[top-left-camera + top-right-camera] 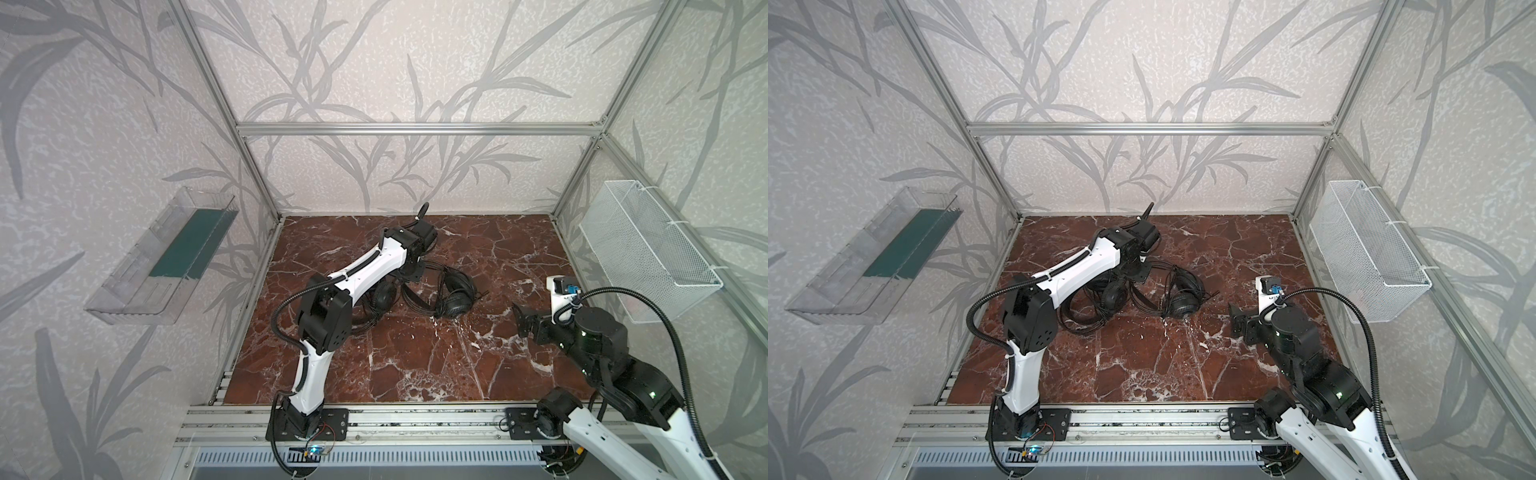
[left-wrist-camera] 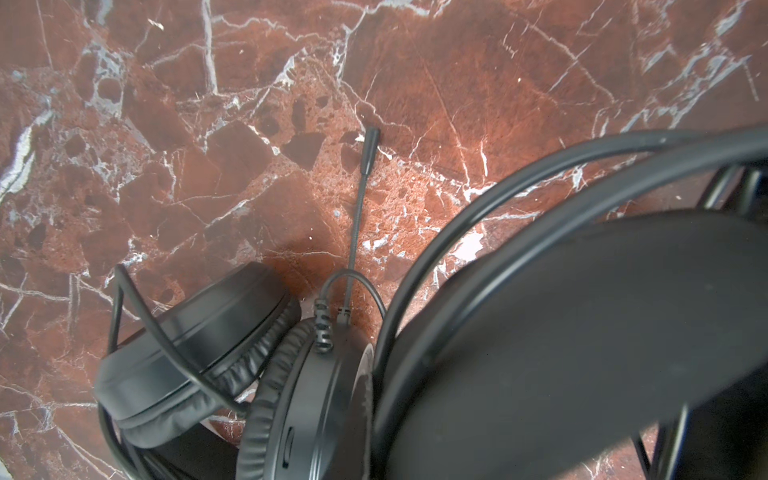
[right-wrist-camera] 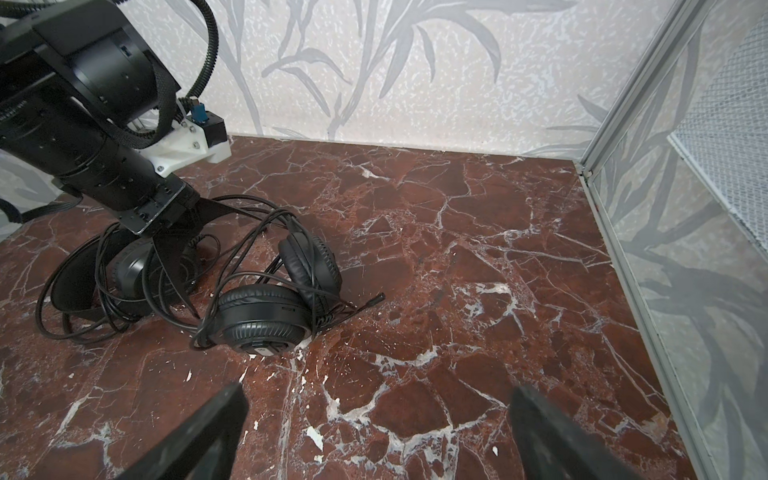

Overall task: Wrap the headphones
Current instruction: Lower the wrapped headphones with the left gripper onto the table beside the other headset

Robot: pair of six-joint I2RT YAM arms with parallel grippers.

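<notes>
Two black headphones lie tangled in their thin cables on the marble table. One [image 1: 453, 305] [image 1: 1183, 307] [image 3: 262, 320] rests right of centre, its microphone boom [image 3: 374, 298] [image 2: 365, 166] on the table. The second [image 1: 384, 295] [image 1: 1115, 296] [image 3: 129, 270] lies left of it, partly under my left arm. My left gripper [image 1: 409, 277] [image 1: 1138, 274] reaches down into this tangle. In the left wrist view earcups [image 2: 187, 345] and a headband [image 2: 478, 216] hide its jaws, and no grip shows. My right gripper [image 1: 519, 320] [image 1: 1235, 320] [image 3: 378, 399] hovers open to the right, holding nothing.
A clear plastic bin [image 1: 166, 257] hangs on the left wall and a white mesh basket [image 1: 648, 257] on the right wall. Aluminium frame posts edge the marble table [image 1: 415, 365]. Loose cable loops [image 3: 70, 324] spread left of the headsets.
</notes>
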